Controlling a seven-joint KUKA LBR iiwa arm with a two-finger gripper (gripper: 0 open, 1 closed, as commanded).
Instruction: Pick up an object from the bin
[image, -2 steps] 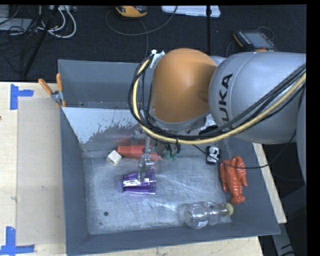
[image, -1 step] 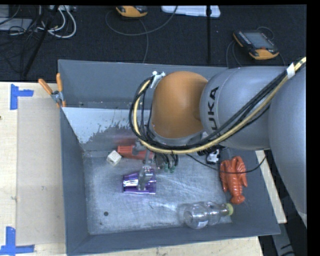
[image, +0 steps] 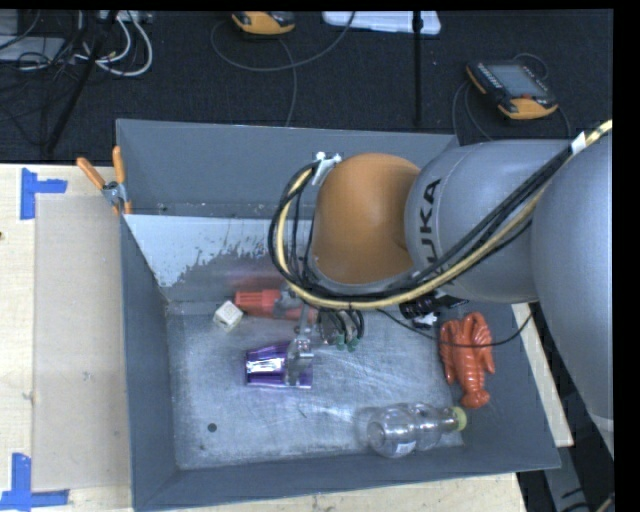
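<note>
My gripper (image: 300, 360) reaches down under the orange wrist cover, near the middle of the bin floor. Its tip is at the right end of a small shiny purple packet (image: 264, 368) that lies flat there, and it touches or overlaps that end. Just behind the packet, against the back slope, are a red-orange tube-shaped thing (image: 257, 300) and a small white cube (image: 228, 316).
An orange toy lobster (image: 468, 358) lies by the right wall. A clear plastic bottle (image: 408, 429) lies on its side along the front right. The arm and its cables cover the bin's back right part.
</note>
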